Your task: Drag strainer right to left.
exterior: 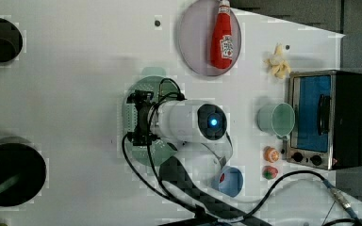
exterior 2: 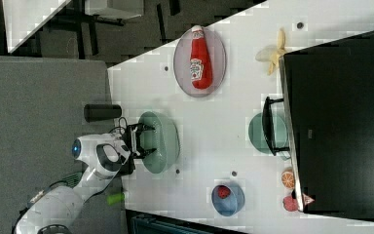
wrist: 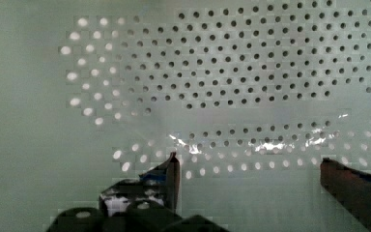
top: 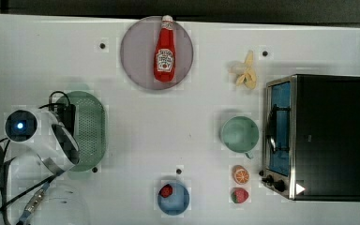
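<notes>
The strainer point(top: 93, 127), a pale mint-green oval basket with a dotted centre, lies at the top view's left. My gripper point(top: 67, 116) hangs over its half nearer the arm, pointing down into it. In the right view the gripper point(exterior 2: 146, 140) stands open above the strainer point(exterior 2: 168, 141), its two dark fingers spread across the bowl. The wrist view looks straight onto the perforated floor of the strainer point(wrist: 222, 72); the gripper point(wrist: 251, 169) is open, with nothing clamped between its fingertips. In the left view the gripper point(exterior: 135, 117) covers the middle of the strainer point(exterior: 152, 77).
A grey-purple plate point(top: 136, 51) with a ketchup bottle point(top: 164, 51) sits at the back. A banana point(top: 245, 71), a green cup point(top: 239, 133), a toaster oven point(top: 318, 136), an orange point(top: 241, 175), a strawberry point(top: 239, 195) and a blue bowl point(top: 176, 200) occupy the top view's right and front.
</notes>
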`<action>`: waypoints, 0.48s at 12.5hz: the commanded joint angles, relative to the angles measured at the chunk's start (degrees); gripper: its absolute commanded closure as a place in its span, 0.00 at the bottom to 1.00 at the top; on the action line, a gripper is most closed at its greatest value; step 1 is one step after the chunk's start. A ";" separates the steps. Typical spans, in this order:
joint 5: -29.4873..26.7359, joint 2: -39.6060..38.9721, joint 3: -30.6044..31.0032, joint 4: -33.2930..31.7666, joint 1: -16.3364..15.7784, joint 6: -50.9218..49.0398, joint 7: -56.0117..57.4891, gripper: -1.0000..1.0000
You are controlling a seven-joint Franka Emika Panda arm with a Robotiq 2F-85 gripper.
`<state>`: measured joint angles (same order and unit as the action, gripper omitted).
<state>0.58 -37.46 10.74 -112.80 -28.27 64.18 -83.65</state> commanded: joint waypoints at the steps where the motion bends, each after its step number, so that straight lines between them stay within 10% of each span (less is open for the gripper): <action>1: -0.55 -1.03 0.10 2.09 -1.34 -1.51 -3.08 0.00; 6: -0.45 5.87 -0.54 1.98 -0.57 -10.35 6.73 0.00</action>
<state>1.93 -36.54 10.69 -112.24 -31.00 55.23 -80.57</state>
